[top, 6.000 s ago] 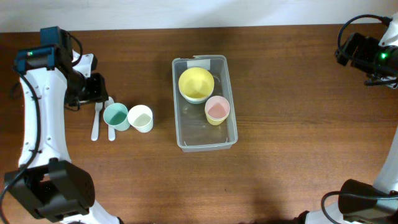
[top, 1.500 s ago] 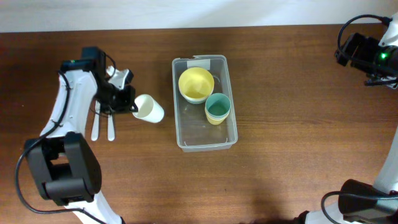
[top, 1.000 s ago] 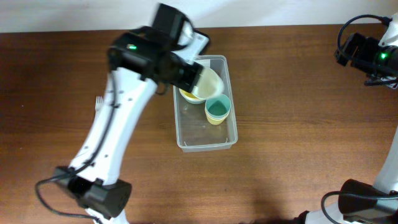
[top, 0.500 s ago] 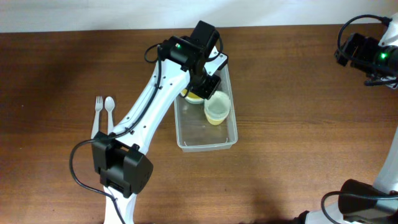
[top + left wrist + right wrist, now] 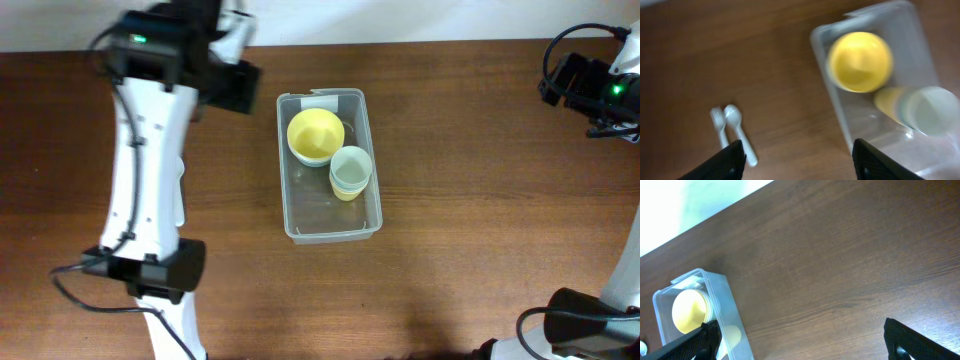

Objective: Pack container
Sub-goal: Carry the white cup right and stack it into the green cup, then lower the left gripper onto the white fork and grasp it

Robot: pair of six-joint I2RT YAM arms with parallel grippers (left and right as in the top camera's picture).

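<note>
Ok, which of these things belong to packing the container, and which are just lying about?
Part of the job: container; yellow bowl and stack of cups inside it.
Lying about: fork and spoon on the table, outside the container; perhaps next to pack.

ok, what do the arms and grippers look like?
Left arm: white links, black joint housings, green LED, black cable by its base. Right arm: white link, black housings, green LED, black cables. Left gripper and right gripper: black fingers.
</note>
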